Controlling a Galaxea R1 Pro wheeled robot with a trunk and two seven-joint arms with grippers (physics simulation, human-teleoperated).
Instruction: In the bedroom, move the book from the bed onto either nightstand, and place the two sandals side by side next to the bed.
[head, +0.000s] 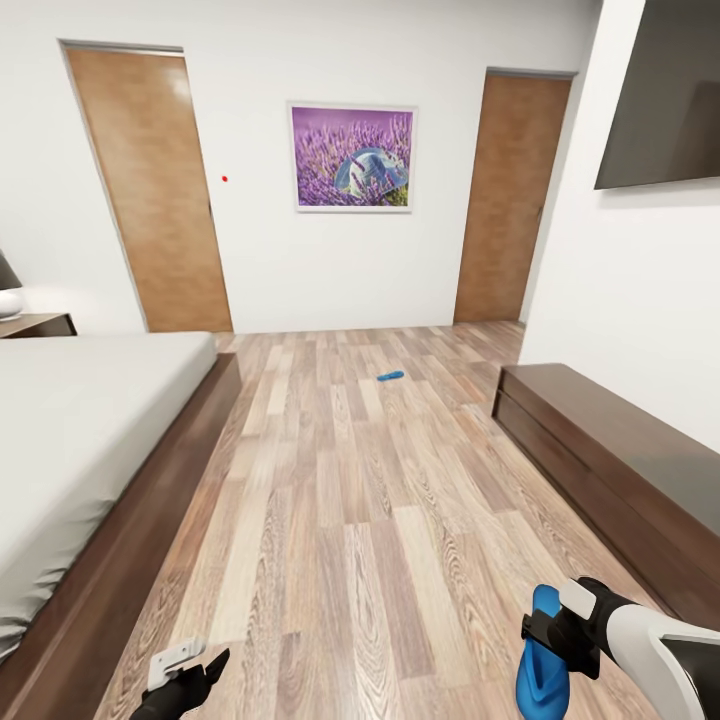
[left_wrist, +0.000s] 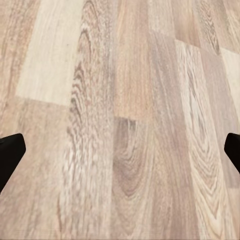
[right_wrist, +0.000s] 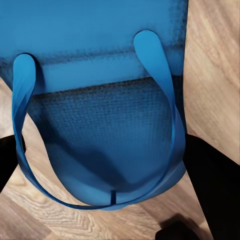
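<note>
Blue sandal (head: 542, 665) gripped in right pincer (head: 545, 640) above wood floor (head: 370, 520).

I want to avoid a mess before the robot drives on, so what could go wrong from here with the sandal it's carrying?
1. The right tool grips the bright blue flip-flop sandal near one end, with most of it hanging free above the wooden floor; it could slip out.
2. The second blue sandal lies far off on the floor, away from the grey-mattressed bed, so the pair may end up apart.
3. The long dark wooden cabinet lies close to the right arm; turning could clip it.
</note>
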